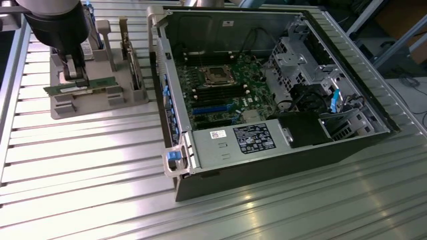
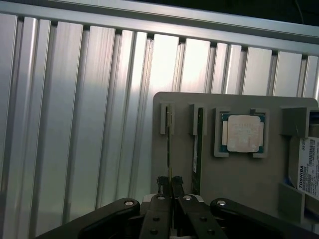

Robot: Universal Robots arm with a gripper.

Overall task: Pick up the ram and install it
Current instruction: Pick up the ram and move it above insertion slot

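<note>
Ribbed aluminium slats make up the silvery table (image 1: 100, 190), running across the exterior view and catching broad glare. Past its edge, in the upper right of that view, stand pale metal frame beams (image 1: 400, 40) and a patch of light floor (image 1: 410, 100).

An open dark-grey desktop computer case (image 1: 267, 172) lies on its side across the middle of the exterior view. It exposes a green motherboard (image 1: 227, 85) and a silver power supply box with a printed label (image 1: 233, 142). A small blue latch (image 1: 175, 156) sits on the case's near corner.

In the upper left of the exterior view a flat grey plastic parts holder (image 1: 67, 107) rests on the slats, well apart from the motherboard. The dark robot arm (image 1: 57, 20) reaches down over it.

The black two-fingered gripper (image 1: 75, 77) is at the long, narrow green ram stick (image 1: 60, 88), which is held on edge above the holder's slotted posts. In the wrist view the gripper (image 2: 171, 185) has its fingertips (image 2: 162, 185) pressed in from both sides, pinching the ram stick (image 2: 169, 149) by its thin upper edge. The stick's far end is raised above a slot of the holder (image 2: 234, 174).

Just beside it stands a second, matching green memory stick (image 2: 198, 149). Beyond that lies a square silver processor chip (image 2: 242, 133) in its own recess. A white-labelled hard drive (image 2: 309, 164) sits at the holder's far side.
</note>
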